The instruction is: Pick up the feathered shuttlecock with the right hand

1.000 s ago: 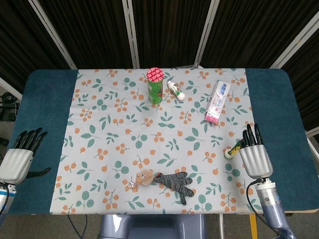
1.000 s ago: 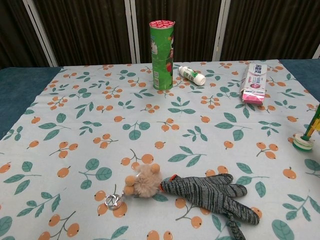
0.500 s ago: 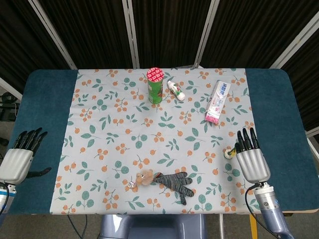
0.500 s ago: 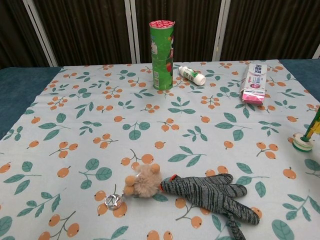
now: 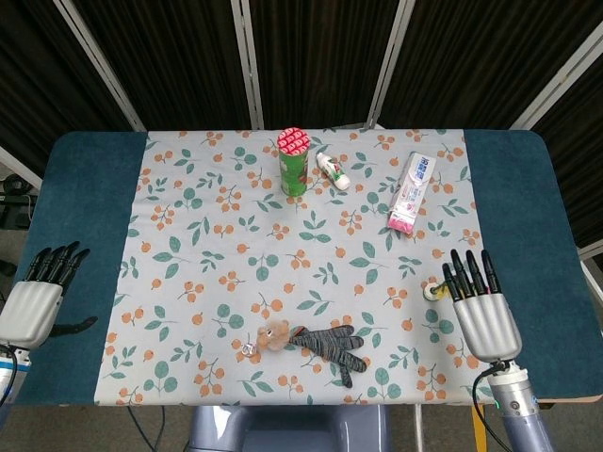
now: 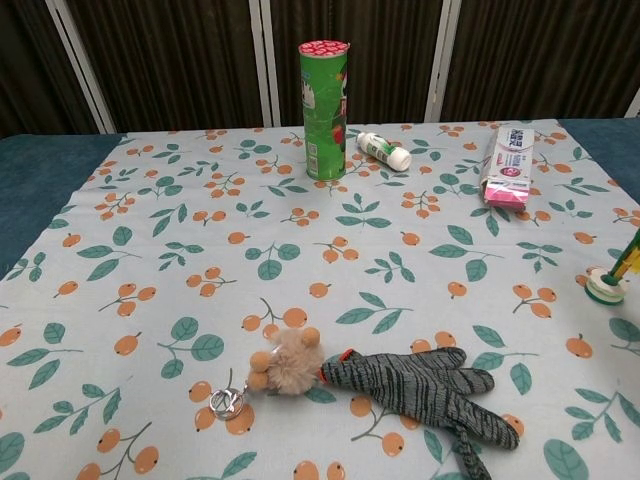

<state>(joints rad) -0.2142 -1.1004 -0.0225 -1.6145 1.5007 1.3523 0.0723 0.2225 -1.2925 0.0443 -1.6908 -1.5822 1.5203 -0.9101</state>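
The shuttlecock (image 5: 435, 290) lies on the flowered cloth near its right edge, white cork base toward the table middle. In the chest view the shuttlecock (image 6: 609, 283) sits at the far right border, green and yellow feathers cut off by the frame. My right hand (image 5: 480, 303) hovers over it in the head view, palm down, fingers straight and apart, hiding the feathers. It holds nothing. My left hand (image 5: 38, 292) hovers at the table's left edge, fingers extended, empty. Neither hand shows in the chest view.
A green snack can (image 5: 294, 161) stands at the back, with a small white bottle (image 5: 333, 170) beside it. A toothpaste box (image 5: 413, 190) lies back right. A striped glove (image 5: 330, 345) and a fluffy keychain (image 5: 271, 335) lie near the front edge.
My right hand has drifted slightly back toward the front edge and to the right, its fingers now covering the shuttlecock's feathers. The left hand has not moved.
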